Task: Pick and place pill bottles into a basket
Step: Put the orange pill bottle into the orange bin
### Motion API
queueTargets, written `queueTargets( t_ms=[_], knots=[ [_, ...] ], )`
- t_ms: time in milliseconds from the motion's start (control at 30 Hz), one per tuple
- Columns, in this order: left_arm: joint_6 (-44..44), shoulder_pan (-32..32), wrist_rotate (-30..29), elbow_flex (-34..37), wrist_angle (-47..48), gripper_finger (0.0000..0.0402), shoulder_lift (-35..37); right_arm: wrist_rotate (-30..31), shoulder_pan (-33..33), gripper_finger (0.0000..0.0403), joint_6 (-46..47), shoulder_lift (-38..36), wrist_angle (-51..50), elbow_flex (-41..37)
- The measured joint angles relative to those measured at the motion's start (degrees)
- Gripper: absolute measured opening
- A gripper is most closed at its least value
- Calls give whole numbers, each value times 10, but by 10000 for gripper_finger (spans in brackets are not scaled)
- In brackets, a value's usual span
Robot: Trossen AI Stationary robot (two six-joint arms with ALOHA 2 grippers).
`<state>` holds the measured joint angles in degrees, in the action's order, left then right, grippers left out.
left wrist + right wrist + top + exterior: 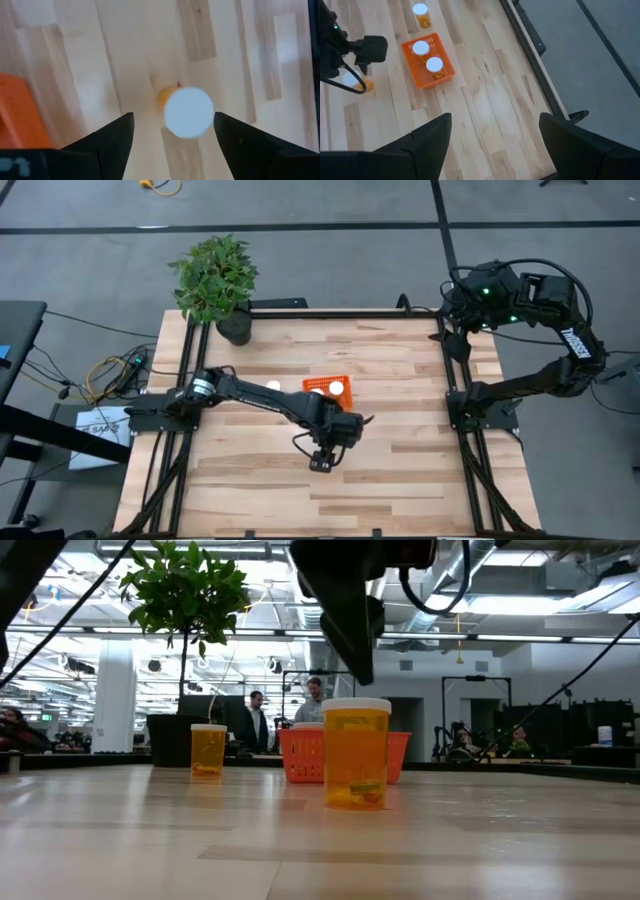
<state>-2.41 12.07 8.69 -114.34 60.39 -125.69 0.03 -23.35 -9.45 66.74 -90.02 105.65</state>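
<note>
One pill bottle (356, 753), orange with a white cap (189, 112), stands upright on its base on the wooden table, nearer than the basket. My left gripper (173, 115) hangs above it, open and pointing steeply down, fingers apart on either side of the cap without touching; in the high view this gripper (322, 462) hides the bottle. The orange basket (427, 62) stands mid-table and holds two bottles (420, 48) (434, 64). Another bottle (208, 750) stands on the table left of the basket. My right gripper (495, 132) waits open, high over the table's right side.
A potted plant (215, 280) stands at the table's far left corner. Black frame rails (460, 400) run along the left and right sides. Bare wood (400, 470) lies near and right of the basket. People stand in the room beyond the far edge (255, 725).
</note>
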Motion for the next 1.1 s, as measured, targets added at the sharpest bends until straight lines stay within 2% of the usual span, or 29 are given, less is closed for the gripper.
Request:
queueTargets(
  t_ms=[467,667,1100],
  knots=[
    [-45,15,-19,0,-14,263,0,-2,0,296,0,0,0,0],
    [-47,30,-64,0,-21,263,0,-2,0,296,0,0,0,0],
    [-92,41,-70,2,-18,263,0,-2,0,296,-1,0,0,0]
  ],
)
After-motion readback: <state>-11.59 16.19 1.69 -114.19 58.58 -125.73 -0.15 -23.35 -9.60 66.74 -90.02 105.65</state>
